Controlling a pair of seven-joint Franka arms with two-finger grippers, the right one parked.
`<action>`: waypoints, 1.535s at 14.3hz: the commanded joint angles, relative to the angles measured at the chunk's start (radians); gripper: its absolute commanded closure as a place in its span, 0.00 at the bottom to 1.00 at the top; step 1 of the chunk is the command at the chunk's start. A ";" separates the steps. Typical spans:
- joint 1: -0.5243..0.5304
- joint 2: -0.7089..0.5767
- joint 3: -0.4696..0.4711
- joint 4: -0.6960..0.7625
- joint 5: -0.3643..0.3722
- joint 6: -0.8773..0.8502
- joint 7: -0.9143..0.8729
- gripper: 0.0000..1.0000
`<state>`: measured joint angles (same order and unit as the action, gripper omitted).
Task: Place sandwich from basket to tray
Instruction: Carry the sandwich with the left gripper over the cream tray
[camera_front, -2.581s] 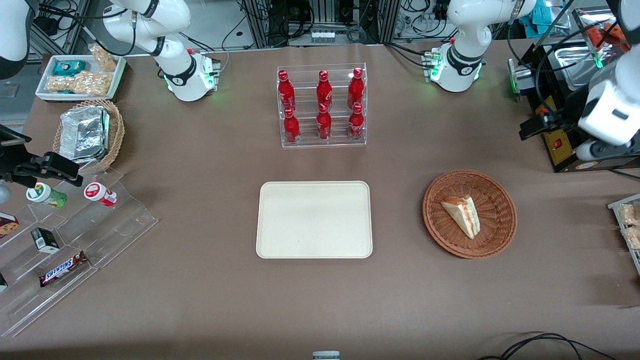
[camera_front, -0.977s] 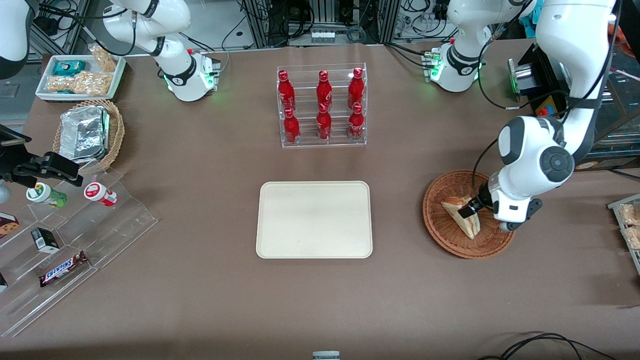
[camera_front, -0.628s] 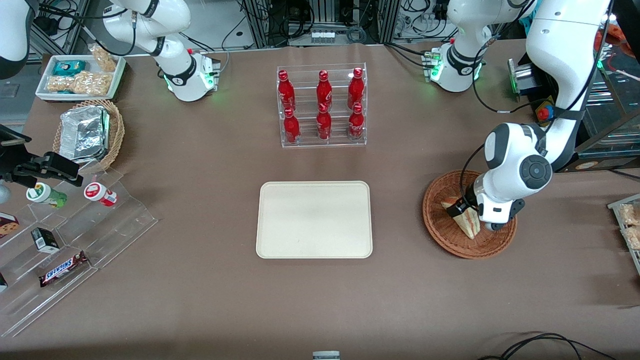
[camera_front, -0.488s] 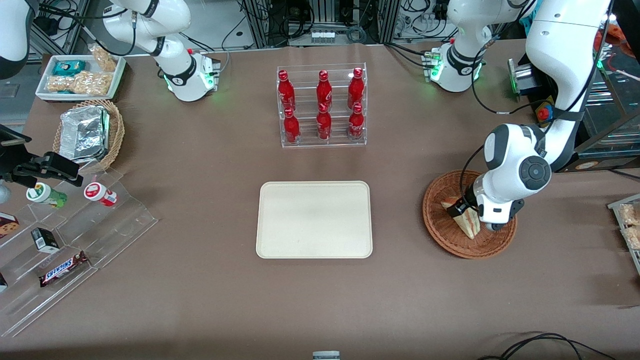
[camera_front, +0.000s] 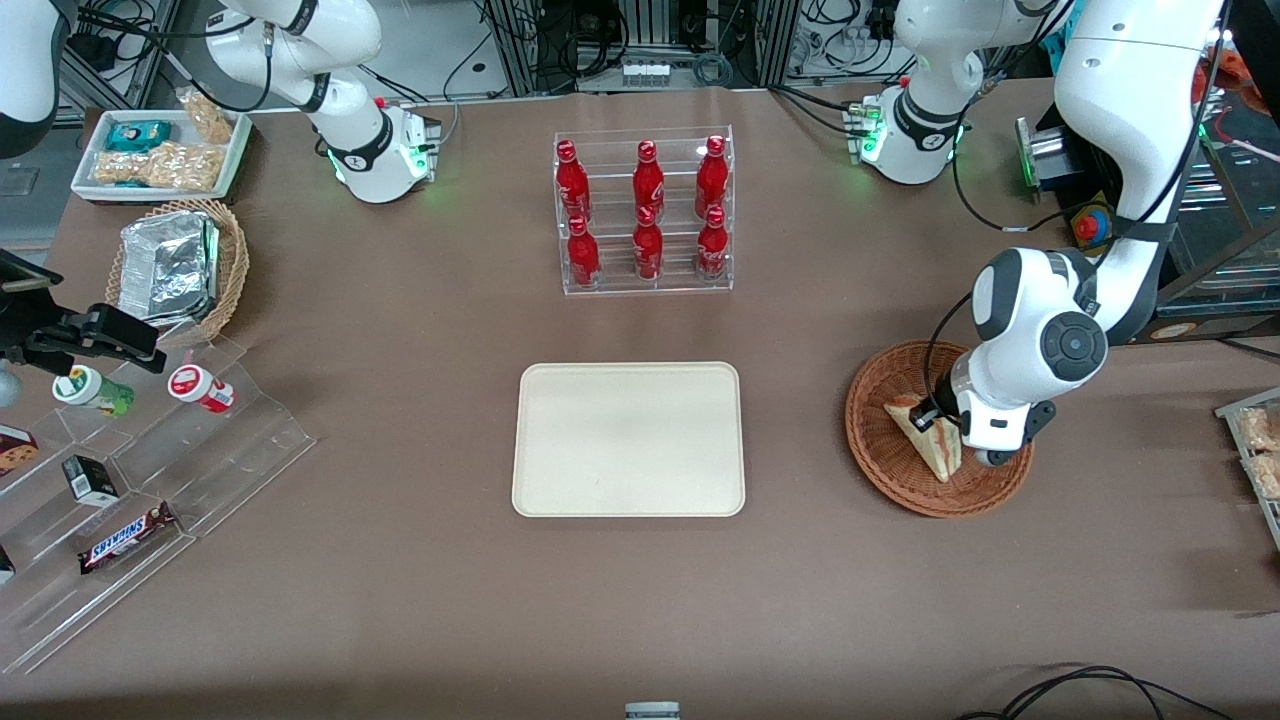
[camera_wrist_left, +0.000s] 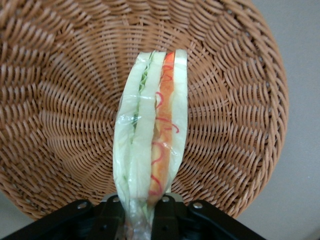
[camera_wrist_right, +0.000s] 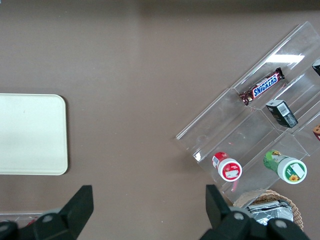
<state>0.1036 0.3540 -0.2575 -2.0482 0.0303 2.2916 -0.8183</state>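
The sandwich is a wrapped white-bread wedge with orange-red and green layers, in the round reddish-brown basket toward the working arm's end of the table. My gripper is down in the basket, shut on one end of the sandwich. In the left wrist view the sandwich stands on edge over the basket's weave, its end pinched between the two black fingers of the gripper. The cream tray lies flat beside the basket, mid-table, with its corner also in the right wrist view.
A clear rack of red bottles stands farther from the front camera than the tray. Toward the parked arm's end are a stepped acrylic stand with snacks, a tan basket with a foil container and a white snack tray.
The arm swung in from the table's end and came down into the basket. The gripper has shut on the sandwich, which has shifted slightly nearer the front camera.
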 joint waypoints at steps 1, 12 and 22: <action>-0.007 -0.041 -0.002 0.029 0.028 -0.037 0.011 0.98; -0.381 0.078 -0.048 0.328 0.062 -0.103 0.005 0.95; -0.599 0.367 -0.042 0.594 0.071 -0.107 -0.027 0.90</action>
<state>-0.4703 0.6787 -0.3126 -1.5170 0.0799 2.2064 -0.8265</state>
